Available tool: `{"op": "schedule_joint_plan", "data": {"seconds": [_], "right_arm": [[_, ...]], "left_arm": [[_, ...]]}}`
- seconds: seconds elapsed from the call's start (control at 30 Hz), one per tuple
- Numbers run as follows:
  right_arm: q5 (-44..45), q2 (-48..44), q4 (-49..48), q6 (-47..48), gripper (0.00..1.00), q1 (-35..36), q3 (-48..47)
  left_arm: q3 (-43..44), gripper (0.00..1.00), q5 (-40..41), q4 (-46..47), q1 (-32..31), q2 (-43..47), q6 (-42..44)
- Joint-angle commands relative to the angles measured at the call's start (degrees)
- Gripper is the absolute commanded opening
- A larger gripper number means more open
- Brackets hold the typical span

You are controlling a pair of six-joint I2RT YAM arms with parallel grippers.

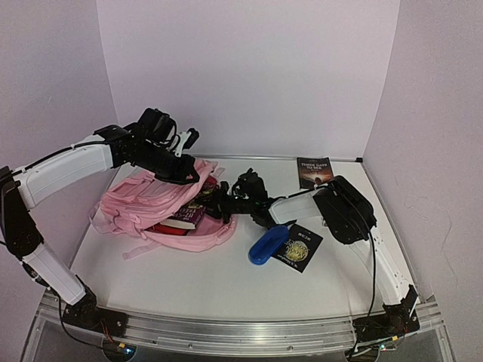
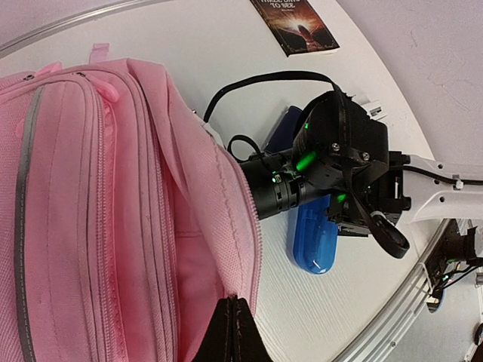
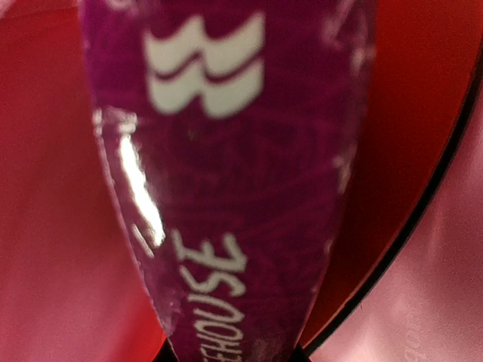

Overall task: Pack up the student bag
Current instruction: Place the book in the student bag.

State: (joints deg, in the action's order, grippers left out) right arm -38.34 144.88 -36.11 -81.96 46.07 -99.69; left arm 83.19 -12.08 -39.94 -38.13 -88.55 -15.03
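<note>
Right wrist: right tool [image 3: 232,356] grips purple book [image 3: 226,188]; left tool [image 2: 235,332] pinches student bag [image 2: 98,211].

Table [image 1: 189,290], student bag [image 1: 139,205], blue case [image 1: 268,245], far book [image 1: 314,172]

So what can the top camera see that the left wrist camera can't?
Only the top view shows books lying in the pink student bag and a black card with a gold emblem. Only the left wrist view shows the bag's grey stripe. Both show the bag, the blue case and the dark book by the far wall.
</note>
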Motion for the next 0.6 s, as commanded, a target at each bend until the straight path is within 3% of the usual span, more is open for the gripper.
{"op": "schedule_joint_plan", "data": {"seconds": [0.0,0.17,0.23,0.47,0.57], "right_arm": [[-0.92,-0.10,7.12,4.83,0.18,2.93,-4.77],[1.48,-4.20,18.50,15.59,0.76,2.38,-4.77],[2.52,-7.39,20.46,18.96,0.87,1.88,-2.73],[6.74,-18.45,26.74,32.17,0.83,0.21,4.02],[8.00,-22.12,28.14,37.01,0.72,-0.74,7.19]], "left_arm": [[0.62,0.00,-3.24,6.04,-0.38,2.24,-0.35],[0.01,0.00,-1.74,5.85,-0.35,3.05,-0.70],[-0.28,0.00,-0.95,5.46,-0.28,3.46,-0.79],[-1.93,0.00,-0.79,5.14,0.41,4.67,-1.15],[-3.03,0.00,-1.18,5.27,0.53,4.99,-1.22]]}}
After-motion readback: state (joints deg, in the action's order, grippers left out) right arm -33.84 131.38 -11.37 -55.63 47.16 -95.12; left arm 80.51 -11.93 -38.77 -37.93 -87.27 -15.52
